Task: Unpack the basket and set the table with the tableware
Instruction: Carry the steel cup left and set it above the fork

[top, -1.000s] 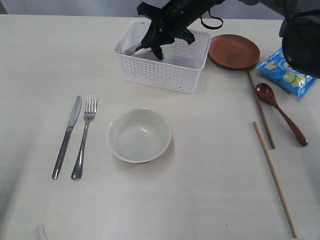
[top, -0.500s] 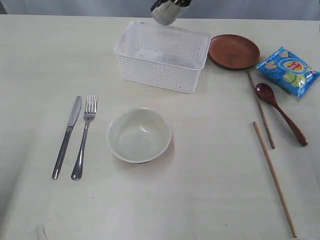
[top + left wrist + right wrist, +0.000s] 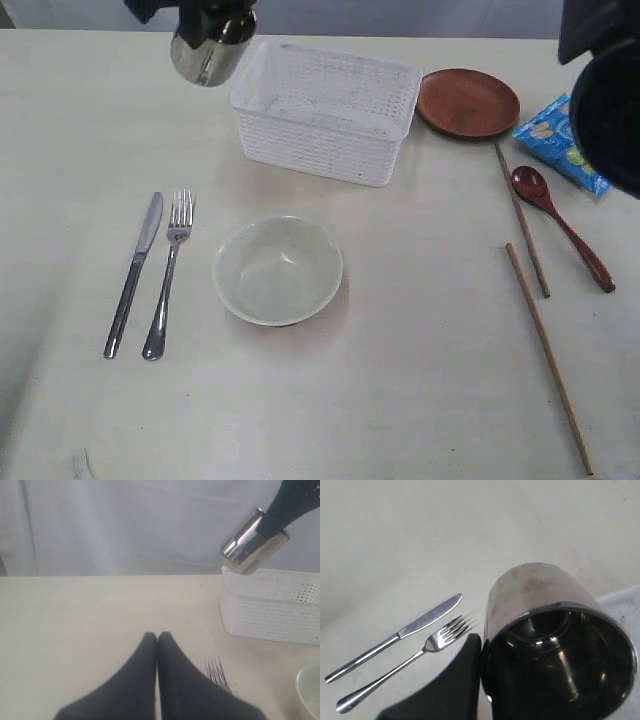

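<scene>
My right gripper (image 3: 482,650) is shut on the rim of the shiny steel cup (image 3: 208,50), one finger outside the wall and the other inside. The cup hangs tilted in the air, just left of the white basket (image 3: 330,130), above the table (image 3: 400,400). In the left wrist view the cup (image 3: 252,542) shows above the basket's corner (image 3: 272,605). My left gripper (image 3: 157,636) is shut and holds nothing, well above the table near the fork (image 3: 216,670). The knife (image 3: 135,270), fork (image 3: 168,275) and cream bowl (image 3: 278,270) lie in front.
The brown plate (image 3: 468,102) sits right of the basket. A wooden spoon (image 3: 560,225) and two chopsticks (image 3: 522,220) (image 3: 548,355) lie at the right. A blue chips bag (image 3: 548,135) is partly hidden behind a dark arm part (image 3: 605,100).
The right gripper lifted the steel cup out of the basket and carried it left, past the basket's left end. Nothing on the table moved.
</scene>
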